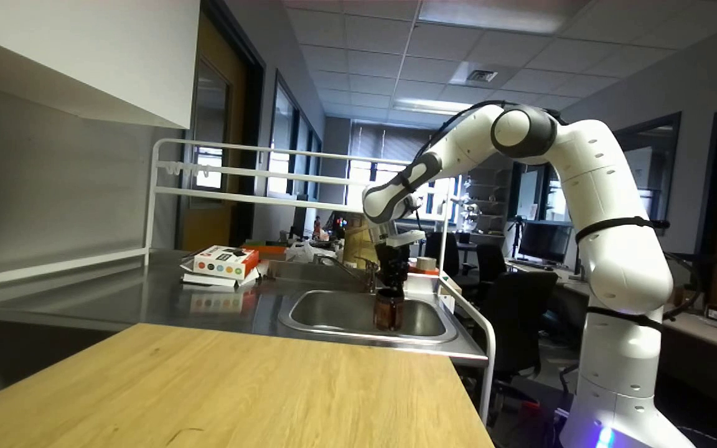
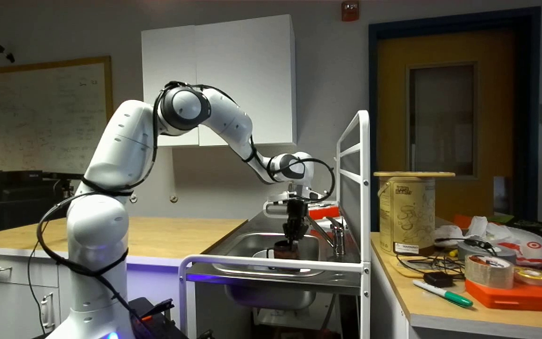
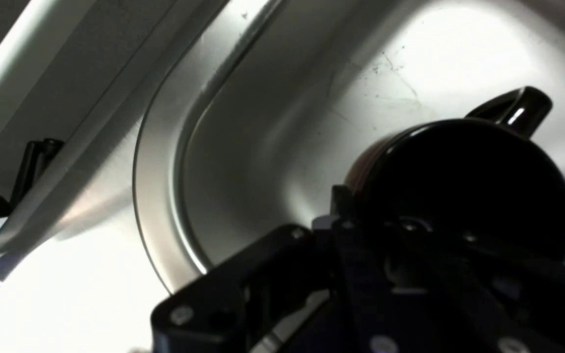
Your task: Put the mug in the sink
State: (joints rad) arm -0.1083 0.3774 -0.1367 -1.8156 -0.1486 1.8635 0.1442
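The small dark brown mug (image 1: pixel 388 314) is upright within the outline of the steel sink (image 1: pixel 333 309) in both exterior views (image 2: pixel 285 253). In the wrist view the mug (image 3: pixel 478 181) shows its dark open top, with its handle pointing away toward the upper right. The sink's rim (image 3: pixel 157 191) curves at the left there. My gripper (image 1: pixel 391 289) points down at the mug's rim. In the wrist view one finger (image 3: pixel 344 203) lies against the mug's outside wall. The other is lost in the dark over the mug's opening. Whether the mug's base touches the basin floor cannot be told.
A white item (image 2: pixel 260 256) lies in the basin beside the mug. The faucet (image 2: pixel 338 238) stands at the sink's edge. White tubular rack bars (image 2: pixel 271 261) run along the counter. A red-and-white box (image 1: pixel 224 261) is on the counter. A wooden tabletop (image 1: pixel 240 379) adjoins it.
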